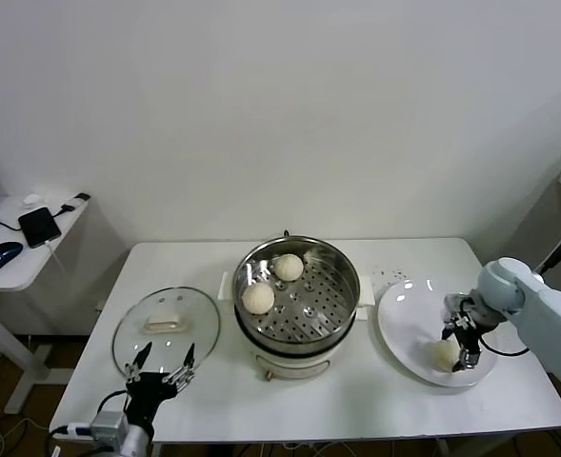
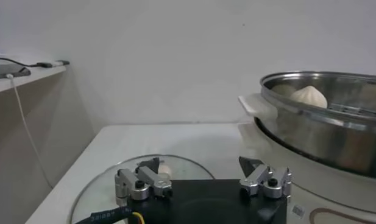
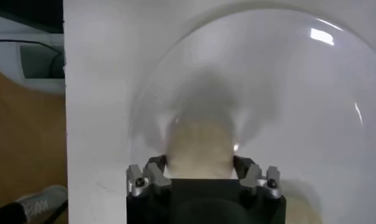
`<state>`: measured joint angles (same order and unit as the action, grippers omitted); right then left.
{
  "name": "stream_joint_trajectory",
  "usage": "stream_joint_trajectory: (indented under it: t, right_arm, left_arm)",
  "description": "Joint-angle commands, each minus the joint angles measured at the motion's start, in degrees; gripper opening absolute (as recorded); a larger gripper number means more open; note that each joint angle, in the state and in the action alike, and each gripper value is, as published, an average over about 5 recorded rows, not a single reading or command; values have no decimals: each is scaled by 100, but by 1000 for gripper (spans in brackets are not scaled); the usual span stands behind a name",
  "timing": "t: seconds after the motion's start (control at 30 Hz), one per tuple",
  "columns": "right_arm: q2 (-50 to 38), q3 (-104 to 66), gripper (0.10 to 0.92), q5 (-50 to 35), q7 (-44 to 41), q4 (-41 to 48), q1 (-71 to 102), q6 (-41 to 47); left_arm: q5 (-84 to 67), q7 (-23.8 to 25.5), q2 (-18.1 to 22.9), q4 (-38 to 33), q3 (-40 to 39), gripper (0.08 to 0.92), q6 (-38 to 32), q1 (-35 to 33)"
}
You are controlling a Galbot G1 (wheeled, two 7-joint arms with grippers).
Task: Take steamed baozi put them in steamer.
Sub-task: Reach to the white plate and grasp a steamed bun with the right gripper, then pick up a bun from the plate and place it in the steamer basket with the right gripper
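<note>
Head view: the steamer (image 1: pixel 295 303) stands at the centre of the white table (image 1: pixel 404 400), its perforated tray holding two steamed baozi, one at nine o'clock (image 1: pixel 257 297) and one at twelve o'clock (image 1: pixel 289 267). At three o'clock from the steamer lies a white plate (image 1: pixel 404 319) with a third bun (image 1: pixel 444 354) near its five o'clock edge. The right gripper (image 1: pixel 458 350) reaches down over this bun. Right wrist view: its fingers (image 3: pixel 152 175) flank the bun (image 3: pixel 198 149) on either side, partly closed and close against its sides; whether they grip it firmly cannot be told. At nine o'clock from the steamer rests the glass lid (image 1: pixel 166 328). The left gripper (image 1: pixel 164 371) is parked at the lid's six o'clock edge, jaws spread wide, holding nothing.
</note>
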<state>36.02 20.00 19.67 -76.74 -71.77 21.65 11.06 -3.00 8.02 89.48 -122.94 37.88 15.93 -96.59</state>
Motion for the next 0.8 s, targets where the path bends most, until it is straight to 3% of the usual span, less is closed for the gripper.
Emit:
stream_joint_trajectory:
  t: [0.03, 0.17, 0.47, 0.63, 0.8]
  right_arm:
    - [6, -49, 606, -25, 21, 13, -14, 14]
    - [-64, -32, 521, -182, 16, -78, -236, 82]
    - [-409, 1921, 503, -1447, -229, -710, -3062, 508]
    - [223, 3384, 509, -2403, -350, -583, -5046, 725]
    - [1184, 3865, 509, -3036, -393, -182, -5910, 717]
  left_arm:
    - [11, -5, 4, 8, -11, 823, -1, 5]
    - [15, -6, 6, 0, -27, 823, -3, 12]
    - [51, -51, 34, -23, -81, 823, -20, 154]
    - [251, -155, 63, 4, -65, 823, -55, 224]
    - [414, -231, 102, -25, -83, 823, -100, 253]
